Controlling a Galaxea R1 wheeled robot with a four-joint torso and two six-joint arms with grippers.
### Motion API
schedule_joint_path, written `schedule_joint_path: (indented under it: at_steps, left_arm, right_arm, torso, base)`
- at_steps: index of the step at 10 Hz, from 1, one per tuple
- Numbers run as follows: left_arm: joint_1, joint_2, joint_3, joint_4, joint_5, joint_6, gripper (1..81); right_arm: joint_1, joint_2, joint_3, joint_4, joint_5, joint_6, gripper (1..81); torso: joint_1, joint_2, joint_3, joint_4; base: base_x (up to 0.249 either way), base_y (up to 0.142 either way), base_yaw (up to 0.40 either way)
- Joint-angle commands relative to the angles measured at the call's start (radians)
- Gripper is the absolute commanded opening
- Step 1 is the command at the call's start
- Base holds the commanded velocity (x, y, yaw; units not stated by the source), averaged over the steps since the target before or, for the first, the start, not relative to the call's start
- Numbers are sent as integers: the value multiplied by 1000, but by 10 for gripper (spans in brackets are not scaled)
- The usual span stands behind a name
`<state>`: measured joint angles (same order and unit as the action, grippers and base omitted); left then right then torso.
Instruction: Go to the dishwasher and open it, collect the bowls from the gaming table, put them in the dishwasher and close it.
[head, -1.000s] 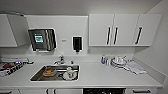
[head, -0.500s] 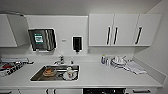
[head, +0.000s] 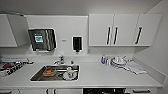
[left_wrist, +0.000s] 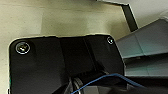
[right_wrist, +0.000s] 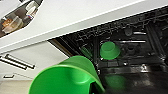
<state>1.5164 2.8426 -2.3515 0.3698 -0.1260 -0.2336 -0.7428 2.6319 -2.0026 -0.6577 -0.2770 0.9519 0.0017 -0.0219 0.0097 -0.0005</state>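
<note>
Now we are standing steady at counter (head: 105, 75), head view matching second ago. Dishwasher (right_wrist: 130, 47) is gaping open under counter edge, small green bowl (right_wrist: 110, 50) sitting upturned on rack, wide green bowl (right_wrist: 66, 77) hovering before it. Grip state: cannot tell.

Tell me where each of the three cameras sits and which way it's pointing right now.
Head view: high on the robot, facing the kitchen counter, sink and wall cabinets.
Left wrist view: on the left arm, looking past the robot's dark plate at pale floor.
Right wrist view: on the right arm, aimed into the open dishwasher, a large green bowl close up, a small green bowl on the rack.
Shared: head and right wrist views both show the counter and sink.
</note>
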Motion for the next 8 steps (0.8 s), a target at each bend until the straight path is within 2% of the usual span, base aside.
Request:
schedule_joint_path:
  at_steps: [1, 8]
  left_arm:
    - [-54, -9, 14, -3, 26, 4, 811]
    - [-51, -11, 14, -3, 20, 4, 811]
  right_arm:
    - [150, -19, 32, 13, -11, 5, 10]
    - [144, -24, 41, 12, -11, 4, 10]
  torso:
    - [0, 0, 0, 0]
    - [0, 0, 0, 0]
  base:
    - [0, 0, 0]
    - [0, 0, 0]
